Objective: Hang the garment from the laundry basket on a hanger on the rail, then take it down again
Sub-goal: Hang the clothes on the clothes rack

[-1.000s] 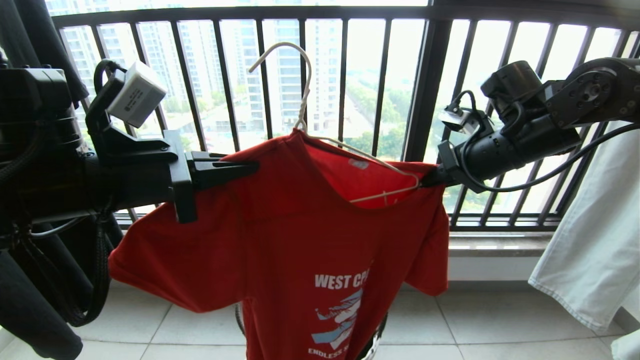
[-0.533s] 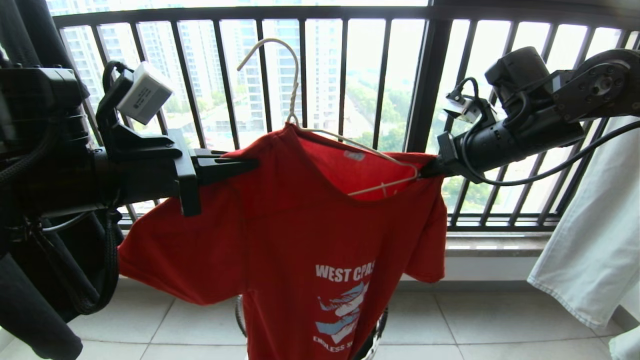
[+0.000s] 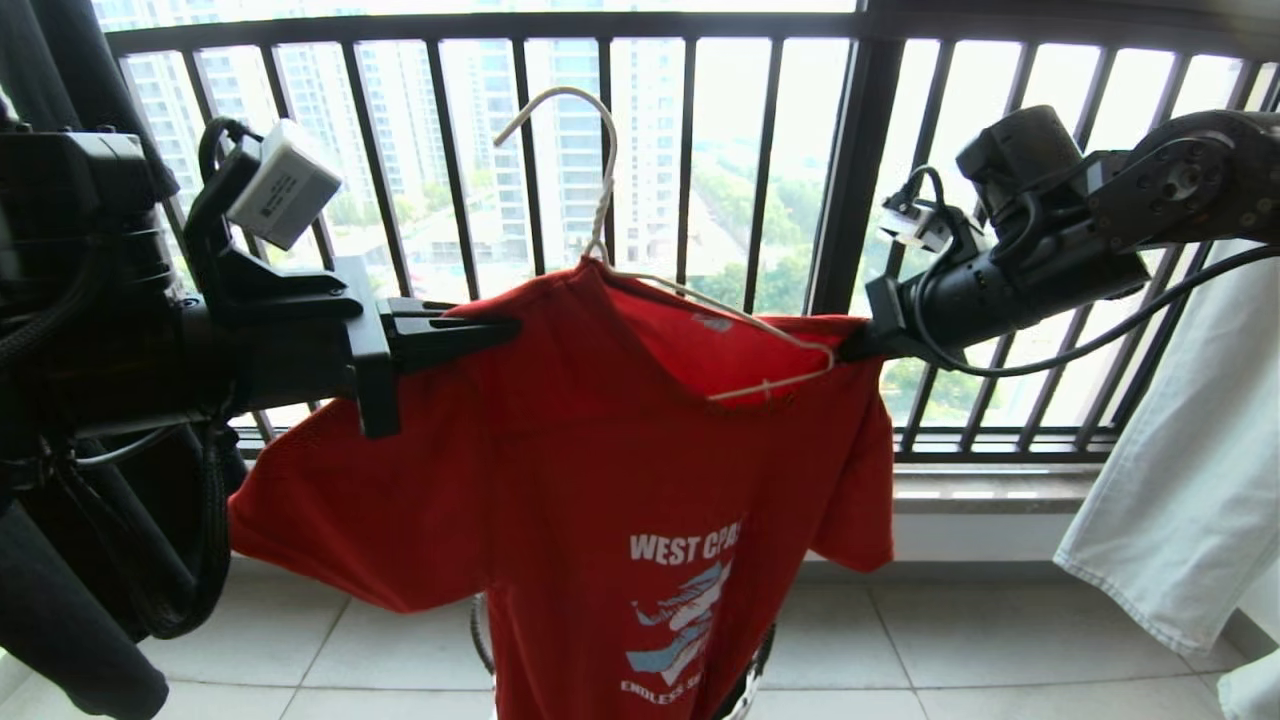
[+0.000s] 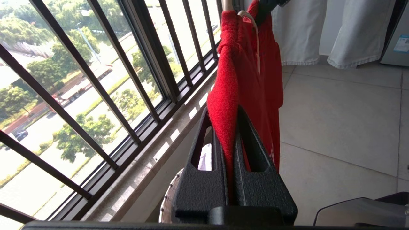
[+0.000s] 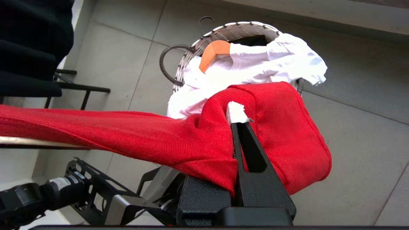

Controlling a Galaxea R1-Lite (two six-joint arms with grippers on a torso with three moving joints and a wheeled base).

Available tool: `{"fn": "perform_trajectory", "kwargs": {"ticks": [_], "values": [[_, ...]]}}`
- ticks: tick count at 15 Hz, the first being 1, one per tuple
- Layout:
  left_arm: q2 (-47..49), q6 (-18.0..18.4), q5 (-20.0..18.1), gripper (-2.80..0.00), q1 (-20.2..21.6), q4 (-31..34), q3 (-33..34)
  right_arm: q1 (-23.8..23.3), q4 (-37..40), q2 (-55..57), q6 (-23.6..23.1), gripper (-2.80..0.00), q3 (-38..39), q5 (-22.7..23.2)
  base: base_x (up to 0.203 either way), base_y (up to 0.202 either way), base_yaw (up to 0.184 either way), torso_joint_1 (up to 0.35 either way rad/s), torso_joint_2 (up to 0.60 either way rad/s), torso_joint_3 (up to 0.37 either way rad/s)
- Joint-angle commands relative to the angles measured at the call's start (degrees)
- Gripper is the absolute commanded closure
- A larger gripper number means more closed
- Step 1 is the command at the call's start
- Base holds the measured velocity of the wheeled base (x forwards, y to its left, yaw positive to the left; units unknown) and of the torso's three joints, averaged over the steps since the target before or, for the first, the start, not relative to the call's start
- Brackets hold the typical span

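The garment [image 3: 600, 450], a red T-shirt with white "WEST COAST" lettering, hangs spread between my two arms in front of the railing. The off-white wire hanger [image 3: 605, 170] sits inside its neck, with the hook standing free above the collar. My left gripper [image 3: 500, 330] is shut on the shirt's left shoulder, and red cloth [image 4: 243, 73] is pinched between its fingers [image 4: 252, 150]. My right gripper [image 3: 850, 345] is shut on the other shoulder. Fabric [image 5: 281, 127] drapes over it, and a small white piece shows at its tip. The laundry basket [image 5: 191, 48] stands on the floor below. The rail is out of view.
A black railing of vertical bars [image 3: 850, 200] runs close behind the shirt. A pale garment [image 3: 1180, 480] hangs at the right and a black one [image 3: 60, 620] at the left. White clothing [image 5: 255, 64] and an orange-brown hanger [image 5: 214, 51] lie in the basket.
The hanger's hook tipped to the left and came back. The right arm rose slightly and sank again. Both grips on the shirt stay as they were.
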Motion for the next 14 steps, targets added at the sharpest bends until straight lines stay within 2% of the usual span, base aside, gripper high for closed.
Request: {"fn": "perform_trajectory", "kwargs": {"ticks": [1,3,14], "values": [[-1.36,0.04,-0.26,0.00,0.12,-0.21,0.27,-0.07,-0.27,1.37,0.08,0.00,0.05,-1.60,0.000,0.000,0.000,0.000,0.00,0.000],[-1.86,-0.06,-0.31,0.00,0.20,-0.16,0.36,-0.07,-0.89,1.85,-0.15,0.00,0.05,-4.19,0.000,0.000,0.000,0.000,0.00,0.000],[2.50,0.30,0.00,0.00,0.20,-0.21,-1.04,0.51,-1.09,-0.58,-0.36,0.00,-0.03,-4.43,0.000,0.000,0.000,0.000,0.00,0.000]]}}
